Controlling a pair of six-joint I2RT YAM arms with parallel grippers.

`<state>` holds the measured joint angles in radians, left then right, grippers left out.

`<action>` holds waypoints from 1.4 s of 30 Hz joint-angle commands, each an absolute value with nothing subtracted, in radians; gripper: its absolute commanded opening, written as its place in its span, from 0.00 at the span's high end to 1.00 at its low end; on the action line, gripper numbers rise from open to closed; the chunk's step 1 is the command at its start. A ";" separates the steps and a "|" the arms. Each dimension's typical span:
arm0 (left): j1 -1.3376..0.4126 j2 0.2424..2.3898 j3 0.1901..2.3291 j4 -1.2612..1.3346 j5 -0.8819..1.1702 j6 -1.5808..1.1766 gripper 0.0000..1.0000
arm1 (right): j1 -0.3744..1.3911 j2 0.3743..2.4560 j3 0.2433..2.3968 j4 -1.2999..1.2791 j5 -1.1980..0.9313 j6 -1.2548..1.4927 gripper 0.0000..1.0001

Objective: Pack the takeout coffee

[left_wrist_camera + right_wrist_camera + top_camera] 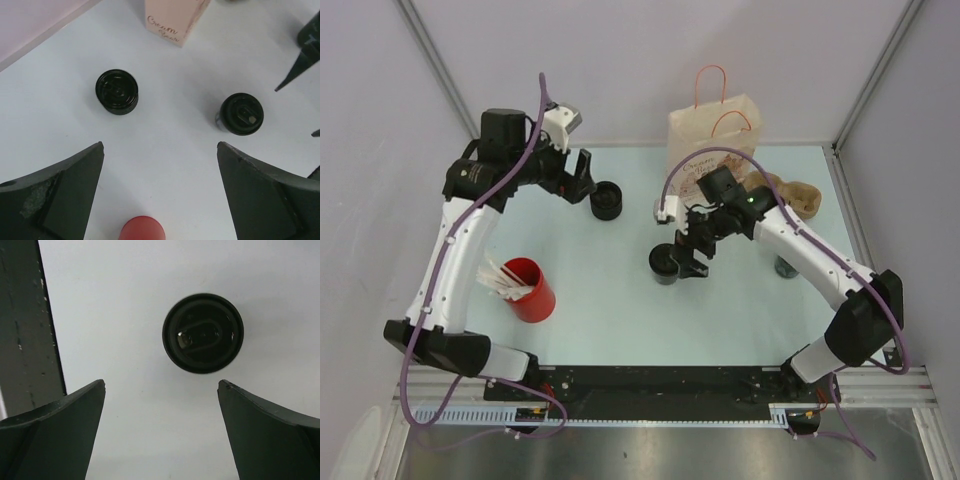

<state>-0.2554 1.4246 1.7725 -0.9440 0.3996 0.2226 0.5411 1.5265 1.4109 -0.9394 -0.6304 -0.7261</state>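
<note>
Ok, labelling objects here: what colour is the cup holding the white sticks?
The cup is red, clearest in the top external view.

The paper bag (pixel 175 20), ahead of the left gripper (pixel 160 146) and slightly right, carries brown script reading "Cream"; the line beneath is too blurred to read.

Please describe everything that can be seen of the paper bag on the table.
The bag looks like light brown paper, with dark script printed on its front and two thin red loop handles standing up from its top. It stands upright at the far edge of the table, right of centre. The right arm hides part of its lower front. Nothing grips it.
</note>
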 commanded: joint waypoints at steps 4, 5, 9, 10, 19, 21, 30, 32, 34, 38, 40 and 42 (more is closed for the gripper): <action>-0.219 1.332 1.700 -0.974 0.301 0.236 0.01 | 0.661 1.525 1.417 -0.775 -0.374 -0.788 0.03; -0.221 1.319 1.709 -0.979 0.285 0.242 0.01 | 0.667 1.529 1.422 -0.770 -0.374 -0.790 0.02; -0.219 1.273 1.709 -0.973 0.213 0.250 0.01 | 0.670 1.539 1.436 -0.779 -0.400 -0.819 0.02; -0.219 1.263 1.701 -0.960 0.204 0.250 0.01 | 0.673 1.543 1.434 -0.788 -0.402 -0.824 0.02; -0.219 1.154 1.503 -0.850 0.141 0.267 0.00 | 0.718 1.611 1.428 -0.810 -0.371 -0.856 0.05; -0.219 1.144 1.491 -0.841 0.144 0.267 0.00 | 0.722 1.611 1.419 -0.808 -0.377 -0.867 0.07; -0.221 1.155 1.483 -0.828 0.150 0.250 0.01 | 0.718 1.643 1.385 -0.815 -0.445 -0.914 0.29; -0.219 1.158 1.485 -0.830 0.155 0.247 0.01 | 0.713 1.644 1.376 -0.808 -0.456 -0.917 0.29; -0.219 1.160 1.483 -0.830 0.158 0.249 0.01 | 0.709 1.646 1.365 -0.788 -0.459 -0.913 0.30; -0.219 1.163 1.479 -0.827 0.161 0.247 0.01 | 0.712 1.660 1.351 -0.767 -0.460 -0.911 0.32; -0.219 1.163 1.479 -0.827 0.161 0.245 0.01 | 0.712 1.661 1.347 -0.755 -0.466 -0.908 0.35; -0.219 1.166 1.479 -0.827 0.161 0.247 0.01 | 0.715 1.664 1.342 -0.746 -0.465 -0.905 0.37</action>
